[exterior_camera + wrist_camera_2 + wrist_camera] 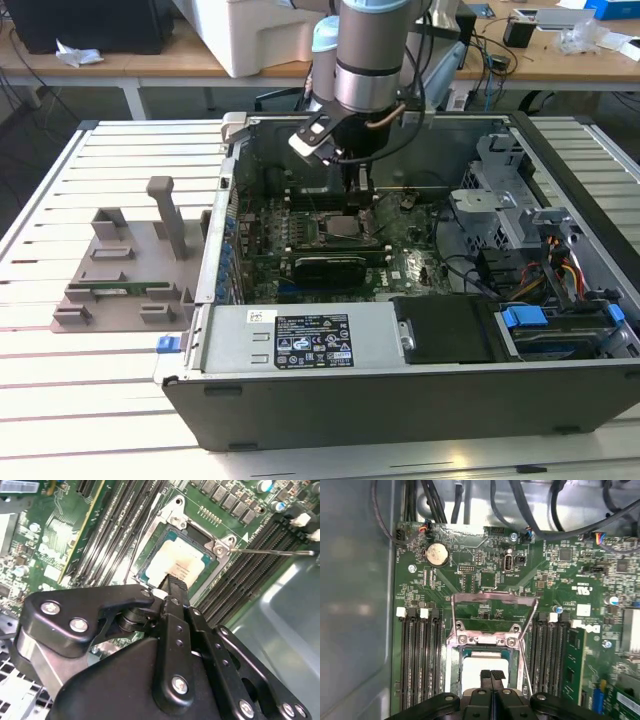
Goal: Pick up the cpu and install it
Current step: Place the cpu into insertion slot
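The cpu (pixel 172 555) lies flat in the motherboard socket, its silver-white top framed by a dark rim; it also shows in the first wrist view (pixel 479 662) and in the exterior view (pixel 347 228). My gripper (pixel 173 583) hovers right over it inside the computer case (pixel 400 400), its two black fingers pressed together with nothing between them, as the first wrist view (pixel 491 674) also shows. The fingertips hide part of the chip's near edge. The socket's metal load frame (pixel 492 600) stands swung open behind the chip.
Memory slots (pixel 420 650) flank the socket on both sides. A thin metal lever (pixel 270 551) juts out beside it. A grey-brown tray (pixel 120 270) with a green memory stick (pixel 115 292) sits outside the case on the exterior view's left. Drive cages (pixel 500 205) crowd the exterior view's right.
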Action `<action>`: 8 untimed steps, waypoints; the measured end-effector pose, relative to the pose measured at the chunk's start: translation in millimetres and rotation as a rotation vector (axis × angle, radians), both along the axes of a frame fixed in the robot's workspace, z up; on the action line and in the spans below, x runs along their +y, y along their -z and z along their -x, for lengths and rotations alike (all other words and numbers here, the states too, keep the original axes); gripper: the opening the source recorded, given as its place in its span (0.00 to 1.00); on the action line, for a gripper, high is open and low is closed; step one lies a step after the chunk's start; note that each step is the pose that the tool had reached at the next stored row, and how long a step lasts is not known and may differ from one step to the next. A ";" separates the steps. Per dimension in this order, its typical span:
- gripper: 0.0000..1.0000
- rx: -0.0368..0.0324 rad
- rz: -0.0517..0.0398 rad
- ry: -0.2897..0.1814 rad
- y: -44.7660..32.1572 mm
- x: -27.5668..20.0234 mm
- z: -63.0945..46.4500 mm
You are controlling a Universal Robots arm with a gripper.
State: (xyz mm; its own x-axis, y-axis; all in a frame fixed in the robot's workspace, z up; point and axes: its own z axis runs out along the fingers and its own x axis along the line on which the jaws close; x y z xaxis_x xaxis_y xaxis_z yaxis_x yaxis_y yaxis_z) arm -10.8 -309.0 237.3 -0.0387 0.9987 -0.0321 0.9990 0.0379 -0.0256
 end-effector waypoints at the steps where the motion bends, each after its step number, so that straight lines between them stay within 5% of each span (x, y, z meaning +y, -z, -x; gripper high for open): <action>1: 0.11 -0.0001 0.0004 0.000 -2.8 0.1 0.0; 8: 0.11 -0.0001 0.0015 0.000 -18.5 0.3 0.0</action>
